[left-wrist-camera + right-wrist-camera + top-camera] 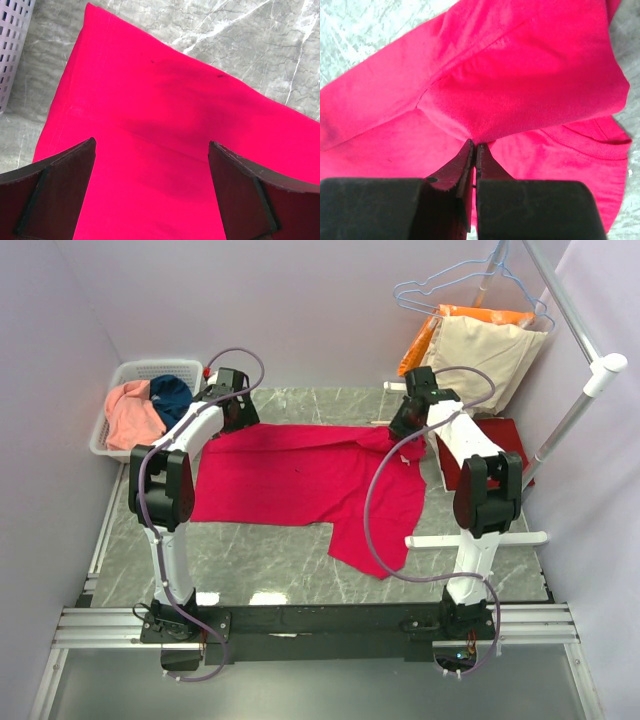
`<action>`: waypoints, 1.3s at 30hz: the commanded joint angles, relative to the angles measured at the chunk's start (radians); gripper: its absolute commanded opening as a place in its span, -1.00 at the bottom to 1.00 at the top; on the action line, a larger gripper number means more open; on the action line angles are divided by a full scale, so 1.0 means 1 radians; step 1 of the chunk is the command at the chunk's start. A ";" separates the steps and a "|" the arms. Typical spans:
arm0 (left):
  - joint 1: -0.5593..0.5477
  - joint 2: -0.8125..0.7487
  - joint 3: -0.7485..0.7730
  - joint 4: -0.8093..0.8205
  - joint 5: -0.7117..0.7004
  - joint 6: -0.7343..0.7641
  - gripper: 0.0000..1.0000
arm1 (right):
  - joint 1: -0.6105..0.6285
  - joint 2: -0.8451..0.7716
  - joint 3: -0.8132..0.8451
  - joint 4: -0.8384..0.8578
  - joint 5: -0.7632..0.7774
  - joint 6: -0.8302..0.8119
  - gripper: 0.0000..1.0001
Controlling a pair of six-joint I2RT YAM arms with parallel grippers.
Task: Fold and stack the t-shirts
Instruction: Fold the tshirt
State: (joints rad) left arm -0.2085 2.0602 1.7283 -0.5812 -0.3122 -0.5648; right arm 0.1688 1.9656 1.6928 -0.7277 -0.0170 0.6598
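The right gripper [474, 145] is clamped on a raised fold of the crimson t-shirt [300, 475], with the collar [590, 146] just to its right and bare marble table [250, 570] past the cloth's edge ahead-left. The left gripper [152, 145] hangs with jaws wide apart over the shirt's corner. Open table lies ahead of it. A white basket [160, 364] holding a salmon-pink t-shirt [130, 415] and a navy blue t-shirt [172, 398] stands close on its left.

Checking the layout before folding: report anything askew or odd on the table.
The crimson t-shirt lies unevenly: its right side is bunched where the right gripper pinches it, and one flap juts toward the near edge. Nothing looks spilled.
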 commanded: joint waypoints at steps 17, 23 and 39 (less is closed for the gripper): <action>-0.015 -0.021 -0.018 0.000 -0.015 0.002 0.99 | 0.066 0.027 -0.059 -0.121 0.042 -0.071 -0.16; -0.019 -0.026 -0.032 -0.003 -0.019 -0.006 0.99 | 0.132 0.035 -0.079 -0.070 -0.014 -0.077 -0.21; -0.019 -0.060 -0.076 0.006 -0.010 -0.003 0.99 | 0.156 0.240 0.065 -0.073 0.133 -0.080 -0.31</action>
State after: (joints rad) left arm -0.2222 2.0590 1.6573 -0.5884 -0.3122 -0.5659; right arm 0.3256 2.1830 1.7134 -0.8074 0.0517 0.5854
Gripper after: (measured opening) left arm 0.995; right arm 0.351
